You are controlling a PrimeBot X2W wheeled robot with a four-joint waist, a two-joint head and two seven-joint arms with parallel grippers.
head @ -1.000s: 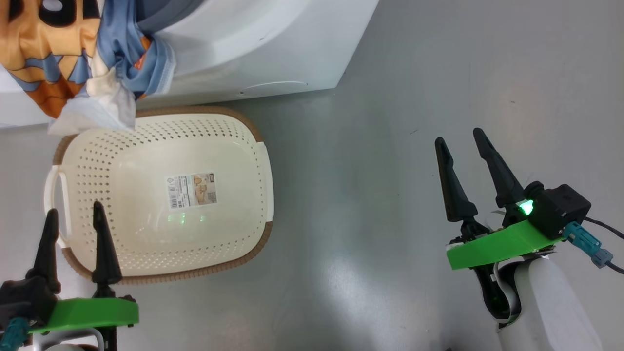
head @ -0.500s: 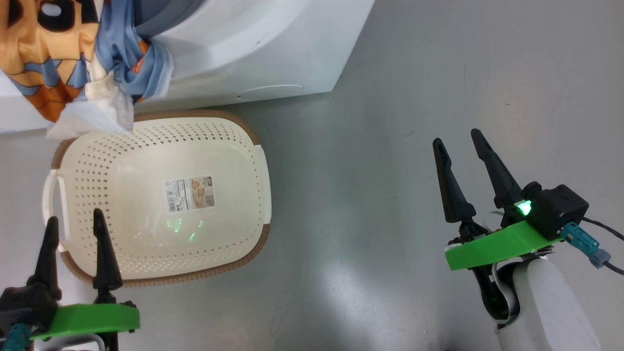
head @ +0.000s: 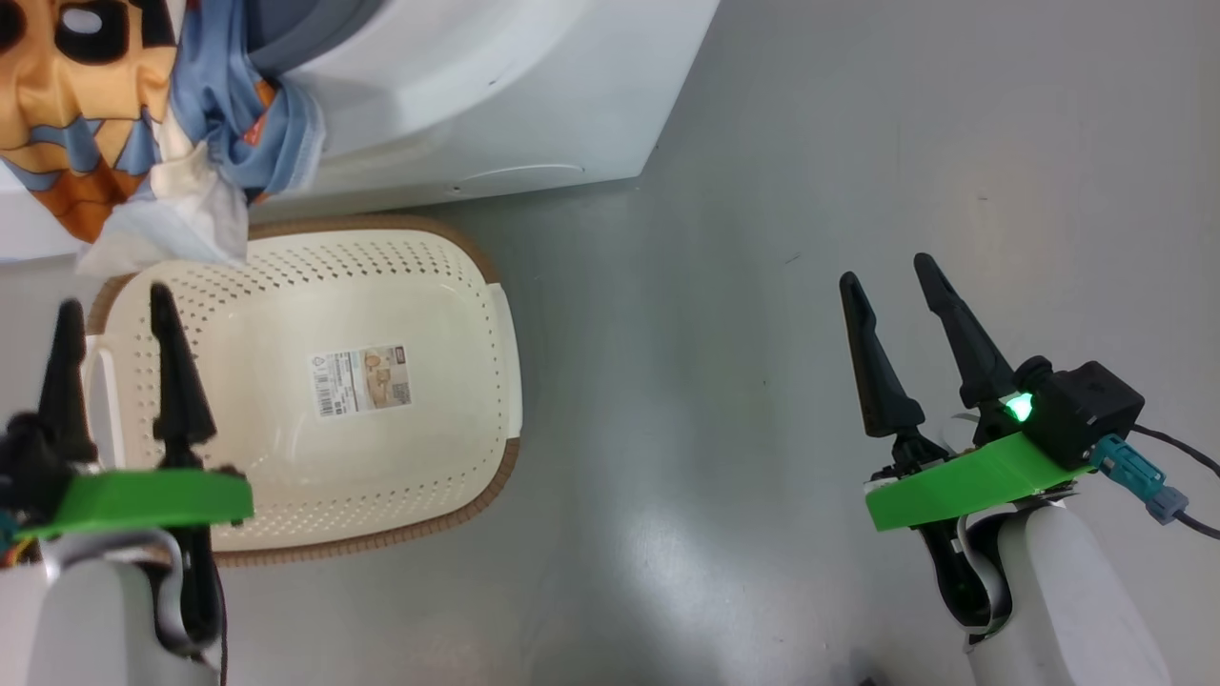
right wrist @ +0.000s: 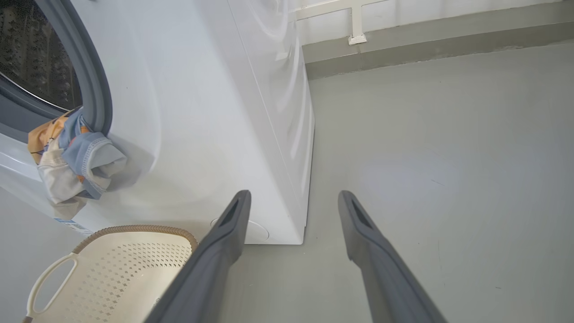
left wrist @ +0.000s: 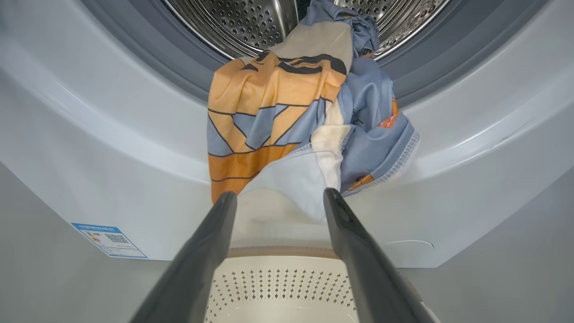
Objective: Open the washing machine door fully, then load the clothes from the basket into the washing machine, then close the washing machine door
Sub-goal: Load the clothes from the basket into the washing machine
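Left gripper [head: 112,297] has pushed forward since a second ago and now sits over the left handle end of the basket [head: 429,429], pale forearm showing, jaws spread wide with nothing in them. Right gripper [head: 884,269] hangs over the floor [head: 762,191] well off to the right, also wide open. The basket's base sticker [head: 360,380] has a barcode, but the print's too small to read. Same goes for the blue sticker [left wrist: 109,240] low on the washing machine [head: 496,95]. The clothes [head: 86,143] spill out of the drum mouth, their white end dangling over the basket's far rim. Smooth grey floor.

Grey floor [head: 762,191], cream basket [head: 429,286] standing on it, white washing machine [head: 534,95] just behind
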